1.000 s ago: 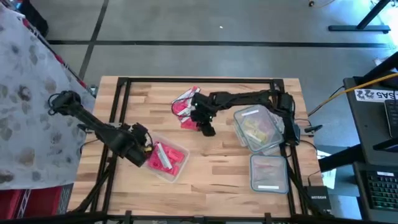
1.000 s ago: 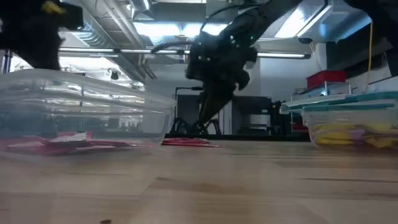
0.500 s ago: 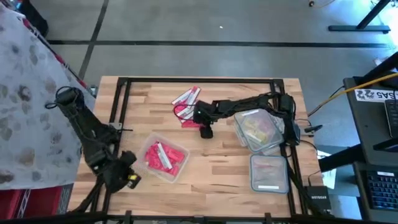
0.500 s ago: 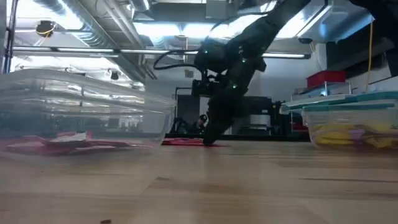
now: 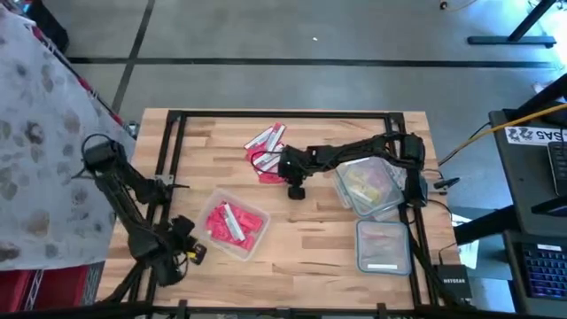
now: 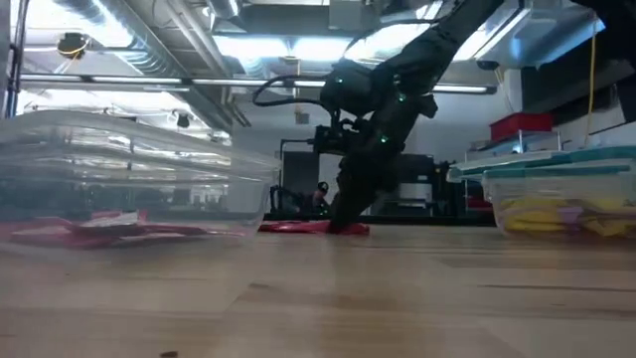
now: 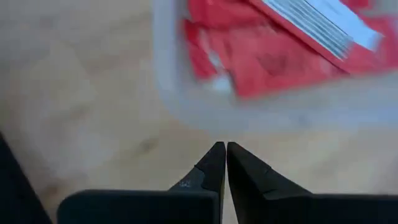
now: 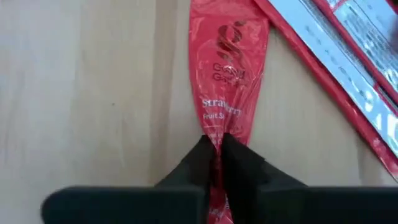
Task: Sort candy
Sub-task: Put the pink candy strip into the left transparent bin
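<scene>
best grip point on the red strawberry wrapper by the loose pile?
Take the red strawberry wrapper at its near end, from above. It lies flat on the table, long and thin, so only a pinched end gives the fingers anything. The right gripper is shut on exactly that end, wrapper crimped there. Left gripper waits by the pink-candy tub.

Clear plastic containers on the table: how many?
3. One with red candy packets front-left; one with yellow candy at right; one in front of it, contents unclear.
</scene>
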Robot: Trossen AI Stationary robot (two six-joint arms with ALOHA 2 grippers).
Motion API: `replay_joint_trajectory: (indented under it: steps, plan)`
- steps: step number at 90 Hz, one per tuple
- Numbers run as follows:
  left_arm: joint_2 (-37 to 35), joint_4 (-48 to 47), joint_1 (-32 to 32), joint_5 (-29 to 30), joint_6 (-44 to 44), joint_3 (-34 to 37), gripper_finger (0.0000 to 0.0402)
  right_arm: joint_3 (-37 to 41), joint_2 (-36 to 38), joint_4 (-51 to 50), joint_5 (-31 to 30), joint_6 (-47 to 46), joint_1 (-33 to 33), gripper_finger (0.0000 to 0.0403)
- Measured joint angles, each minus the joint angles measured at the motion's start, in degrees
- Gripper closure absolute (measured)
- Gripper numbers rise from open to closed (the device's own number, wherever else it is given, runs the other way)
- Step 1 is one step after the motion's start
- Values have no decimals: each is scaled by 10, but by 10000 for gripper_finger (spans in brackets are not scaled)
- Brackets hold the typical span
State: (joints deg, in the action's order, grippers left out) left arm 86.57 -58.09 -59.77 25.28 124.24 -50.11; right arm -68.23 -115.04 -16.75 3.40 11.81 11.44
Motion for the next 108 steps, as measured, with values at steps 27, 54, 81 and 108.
replay_joint_trajectory:
  steps: [27,54,81,108]
  plan:
    - [56,-6,84,122,-33,0,402,2,135,-3,-25,10,2,393]
    - [59,41,188,234,-139,0,402,-11,150,106,171,-119,-21,392]
    - [58,48,237,210,-249,-1,402,-11,135,137,-61,-265,-110,386]
    - [57,50,240,208,-253,-2,402,-11,136,138,4,-280,-119,288]
